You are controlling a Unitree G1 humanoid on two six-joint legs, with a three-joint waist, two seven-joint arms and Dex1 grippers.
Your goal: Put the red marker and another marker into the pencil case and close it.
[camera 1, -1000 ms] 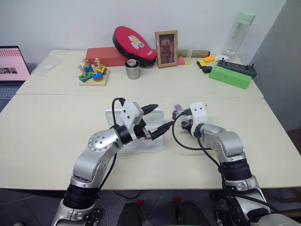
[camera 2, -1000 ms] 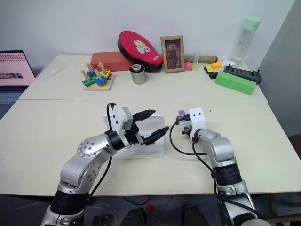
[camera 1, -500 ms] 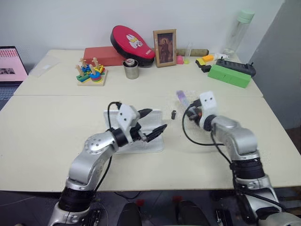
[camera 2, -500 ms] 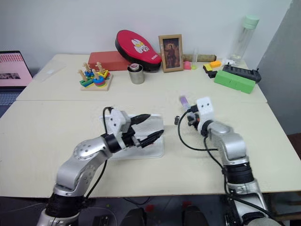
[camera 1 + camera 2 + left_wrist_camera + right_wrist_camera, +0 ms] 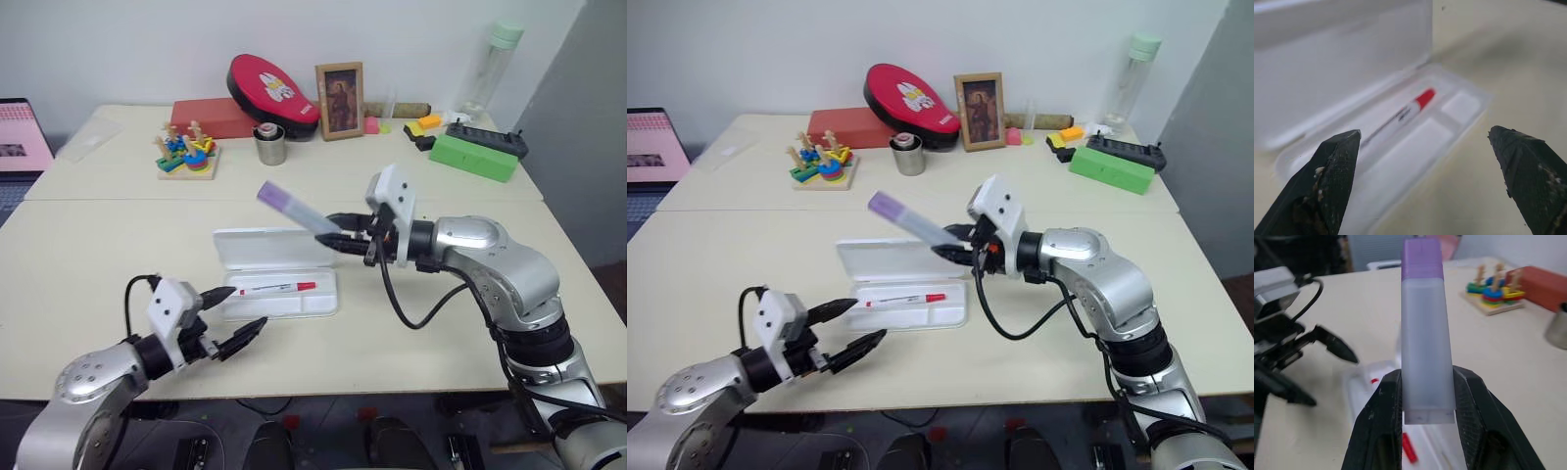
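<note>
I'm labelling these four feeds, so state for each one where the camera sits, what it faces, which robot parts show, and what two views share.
Left eye, head: looks down over the table; both arms, open left gripper.
Right eye, head: same scene; right gripper holding the lavender marker.
Left wrist: faces the open pencil case with the red marker; own fingers.
Right wrist: faces the gripped marker; own fingers, the other gripper.
Shared: both wrists show the case.

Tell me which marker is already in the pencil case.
The red marker: slim and red-capped, it lies in the open pencil case. The lavender marker is held above it by the right tool.
</note>
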